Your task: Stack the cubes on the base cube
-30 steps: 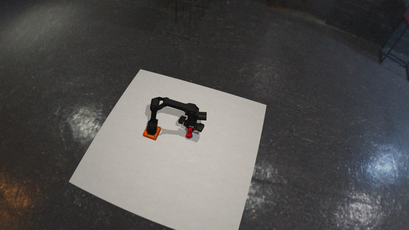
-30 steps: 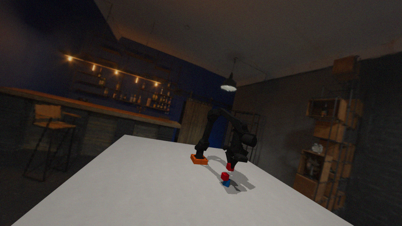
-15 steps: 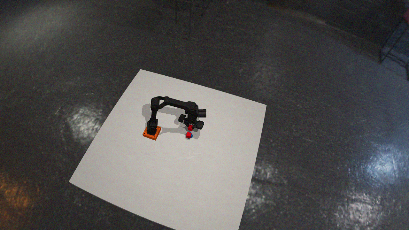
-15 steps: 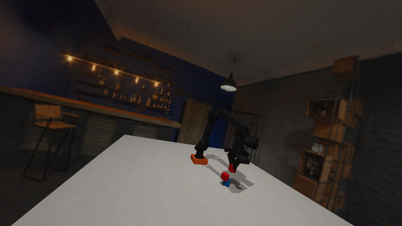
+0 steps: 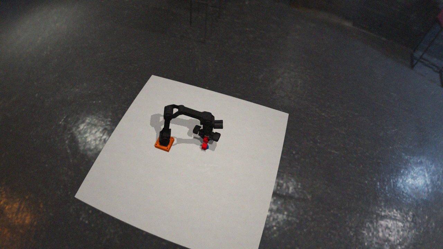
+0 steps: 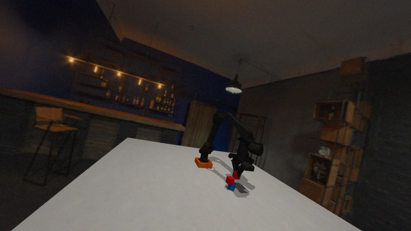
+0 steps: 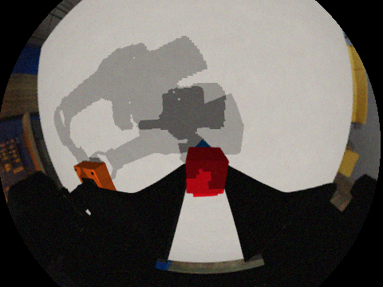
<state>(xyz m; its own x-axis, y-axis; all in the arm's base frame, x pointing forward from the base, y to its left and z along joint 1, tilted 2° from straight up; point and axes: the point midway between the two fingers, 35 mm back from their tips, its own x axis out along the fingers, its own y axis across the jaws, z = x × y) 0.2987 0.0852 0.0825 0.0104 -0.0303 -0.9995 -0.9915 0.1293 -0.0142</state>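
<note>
The blue base cube [image 5: 207,147] [image 6: 231,187] stands on the white table. In the wrist view only a dark blue corner [image 7: 203,143] of it shows. One red cube [image 5: 204,146] [image 6: 230,180] sits on the blue cube, offset to one side; it is hidden in the wrist view. My gripper [image 5: 206,138] [image 6: 236,174] [image 7: 204,168] points down and is shut on the other red cube [image 5: 205,139] [image 6: 235,175] [image 7: 207,175]. The held cube is in the air, close to the placed cube and higher than the blue cube. The exact gap between the red cubes cannot be told.
The arm's orange base plate [image 5: 170,145] [image 6: 203,165] [image 7: 104,176] stands on the white table [image 5: 186,185] [image 6: 143,186] [image 7: 279,80], to the left of the cubes in the top and exterior views. Arm shadows fall around the cubes.
</note>
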